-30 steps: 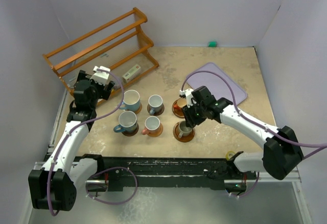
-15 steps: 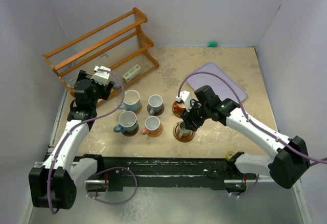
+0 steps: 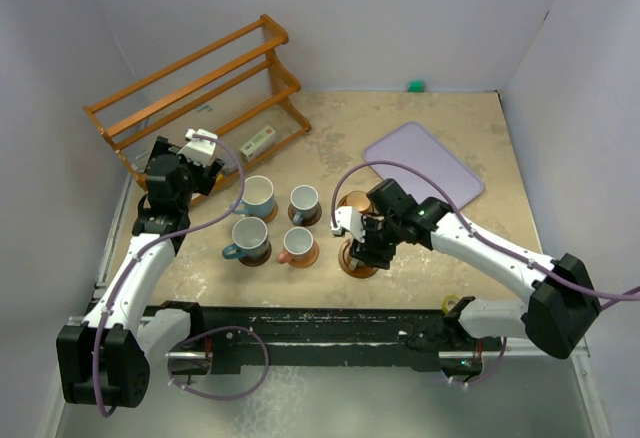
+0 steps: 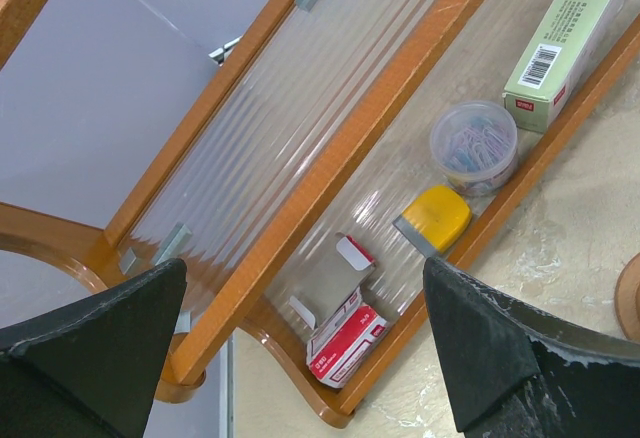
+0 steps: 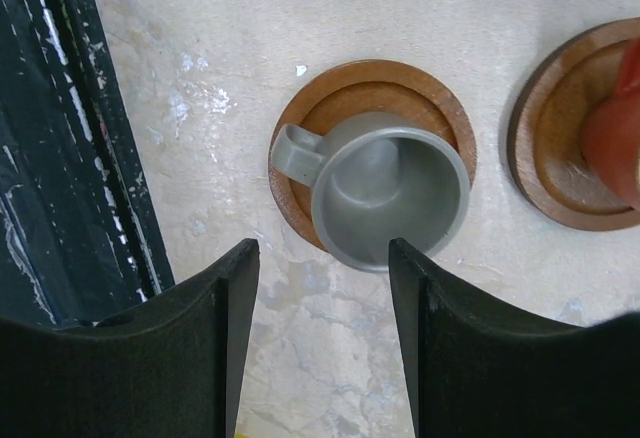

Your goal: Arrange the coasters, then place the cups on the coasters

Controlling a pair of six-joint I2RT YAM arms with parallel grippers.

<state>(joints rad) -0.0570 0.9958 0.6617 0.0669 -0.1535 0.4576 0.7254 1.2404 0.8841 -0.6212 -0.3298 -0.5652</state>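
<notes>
The counter (image 3: 450, 128) carries a rack (image 3: 200, 88) at its far left. The left hand (image 4: 305, 278) hovers by that rack, fingers spread wide and holding nothing, well apart from the work. The right hand (image 3: 362, 241) is the nearer one: fingers apart, touching nothing, directly above the near coaster (image 5: 345, 83). The grey cup (image 5: 390, 193) stands on it off-centre (overhanging the edge toward the fingers), handle (image 5: 292, 153) out sideways. It likely wants a nudge away from the hand.
</notes>
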